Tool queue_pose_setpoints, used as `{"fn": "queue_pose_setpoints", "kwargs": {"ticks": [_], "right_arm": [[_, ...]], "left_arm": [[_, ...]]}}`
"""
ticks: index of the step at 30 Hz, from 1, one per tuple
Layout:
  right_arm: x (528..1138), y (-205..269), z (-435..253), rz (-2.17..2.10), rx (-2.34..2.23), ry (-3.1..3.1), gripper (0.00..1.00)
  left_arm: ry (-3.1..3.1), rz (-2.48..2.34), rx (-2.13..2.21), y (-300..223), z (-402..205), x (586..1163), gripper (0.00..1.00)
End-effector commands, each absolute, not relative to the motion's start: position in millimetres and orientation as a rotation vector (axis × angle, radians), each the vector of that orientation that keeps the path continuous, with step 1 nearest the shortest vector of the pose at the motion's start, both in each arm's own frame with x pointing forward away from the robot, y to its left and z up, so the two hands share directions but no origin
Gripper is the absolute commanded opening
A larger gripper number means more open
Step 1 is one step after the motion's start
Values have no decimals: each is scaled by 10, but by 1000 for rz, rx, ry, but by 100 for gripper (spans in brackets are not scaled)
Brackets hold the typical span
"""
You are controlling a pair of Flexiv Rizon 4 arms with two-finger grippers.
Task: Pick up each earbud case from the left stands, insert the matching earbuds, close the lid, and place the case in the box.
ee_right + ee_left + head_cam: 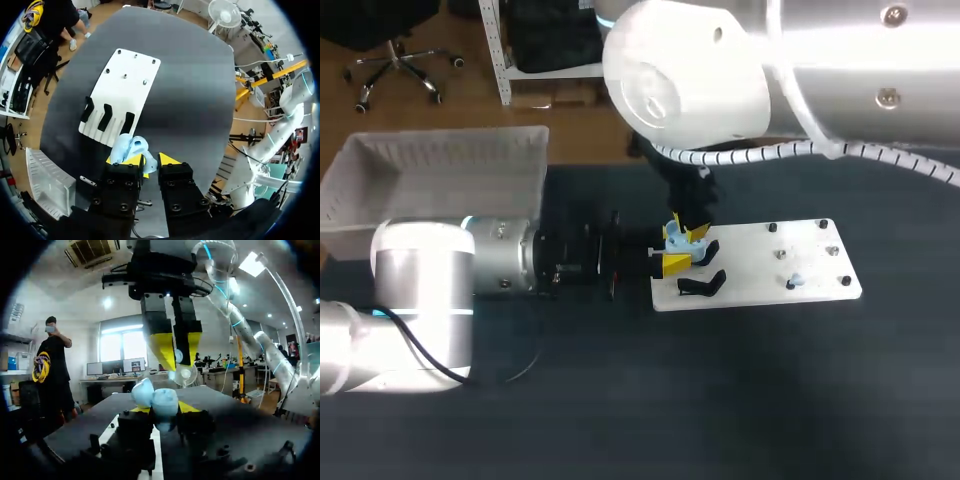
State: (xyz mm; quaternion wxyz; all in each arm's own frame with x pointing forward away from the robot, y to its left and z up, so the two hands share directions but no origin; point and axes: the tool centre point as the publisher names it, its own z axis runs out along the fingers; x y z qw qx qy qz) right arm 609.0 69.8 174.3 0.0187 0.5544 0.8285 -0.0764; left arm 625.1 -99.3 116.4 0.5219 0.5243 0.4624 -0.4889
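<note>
The left gripper (164, 409) clamps the pale blue earbud case (155, 396) over the stand end of the white board (770, 265), lid open, mouth up, long axis unclear; the right gripper (148, 161) hangs above that same board end, grip not discernible

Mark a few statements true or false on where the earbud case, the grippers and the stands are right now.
1. The left gripper is shut on the light blue earbud case. True.
2. The case lies in the white bin. False: the left gripper holds it at the end of the white board.
3. The right gripper hangs just above the case. True.
4. All three black stands carry cases. False: they are bare.
</note>
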Motion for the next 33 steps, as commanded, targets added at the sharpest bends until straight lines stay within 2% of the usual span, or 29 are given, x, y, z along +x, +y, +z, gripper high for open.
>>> {"fn": "queue_pose_setpoints", "kwargs": {"ticks": [1, 33], "right_arm": [[6072, 671, 1725, -227, 1725, 2566, 0], [6115, 694, 1662, -206, 1684, 2582, 0]], "left_arm": [[1106, -1164, 1250, -995, 1155, 6233, 0], [1106, -1164, 1250, -995, 1155, 6233, 0]]}}
